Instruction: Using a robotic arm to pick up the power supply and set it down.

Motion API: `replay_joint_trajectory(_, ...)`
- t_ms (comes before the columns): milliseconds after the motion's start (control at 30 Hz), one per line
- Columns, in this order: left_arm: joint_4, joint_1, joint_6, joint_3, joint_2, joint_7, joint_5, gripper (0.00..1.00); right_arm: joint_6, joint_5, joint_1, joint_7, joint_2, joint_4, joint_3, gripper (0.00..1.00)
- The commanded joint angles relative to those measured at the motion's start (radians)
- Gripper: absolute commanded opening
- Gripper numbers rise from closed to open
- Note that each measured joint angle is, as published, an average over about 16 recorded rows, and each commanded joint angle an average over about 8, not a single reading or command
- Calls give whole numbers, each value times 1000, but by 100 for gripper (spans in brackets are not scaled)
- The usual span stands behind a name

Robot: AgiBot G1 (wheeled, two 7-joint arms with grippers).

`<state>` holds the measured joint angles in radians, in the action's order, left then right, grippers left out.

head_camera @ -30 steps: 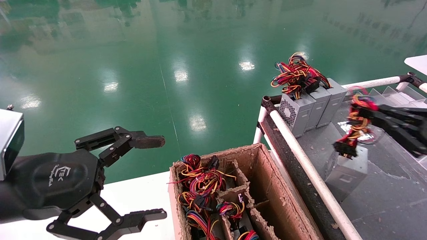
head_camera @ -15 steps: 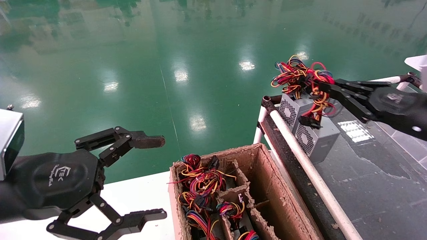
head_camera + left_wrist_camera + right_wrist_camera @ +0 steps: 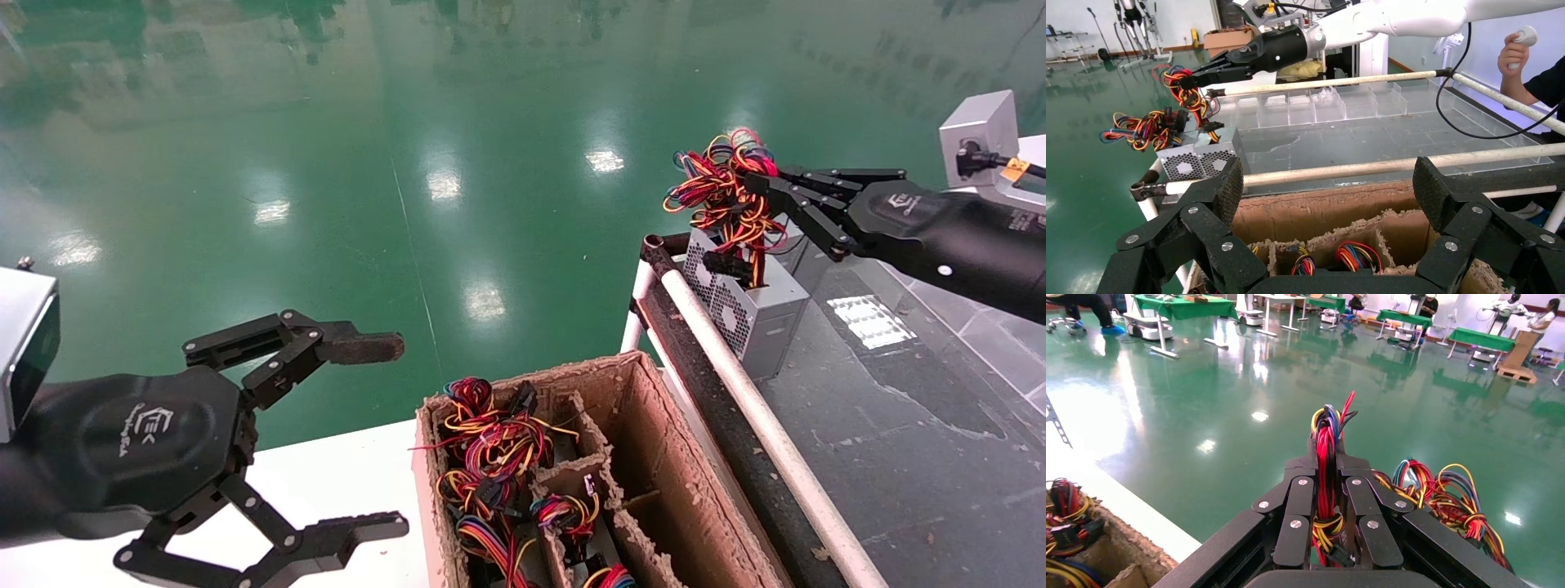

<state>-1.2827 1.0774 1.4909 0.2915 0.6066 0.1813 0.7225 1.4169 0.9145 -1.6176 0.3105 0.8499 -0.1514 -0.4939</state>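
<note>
1. Since the earlier frames, right black two-finger gripper has carried the grey metal power supply by its red-yellow wire bundle from mid-bench to the bench's far left corner, beside the white rail tube.
2. Fingers clamped together on the wire bundle; the right wrist view confirms wires pinched between pads.
3. Unit appears to rest on the dark bench top, against the other grey units.
4. Step judged: set-down, near done. Next move: part fingers, lift clear without snagging wires.
5. Left black gripper idle, fingers apart, near the brown cardboard divider box.
</note>
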Motion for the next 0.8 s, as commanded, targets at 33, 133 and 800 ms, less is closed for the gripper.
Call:
replay_joint_trajectory(33,0,0,0,0,0,0,0,100,0,6,-12,11,9,18,-3,32)
replay_joint_trajectory(133,0,0,0,0,0,0,0,100,4,11,-23,22,15,39,-7,70)
replay_joint_trajectory(800,0,0,-1,2,-1,-1,-1,100,32,18,-60,67,17,114,-11,100)
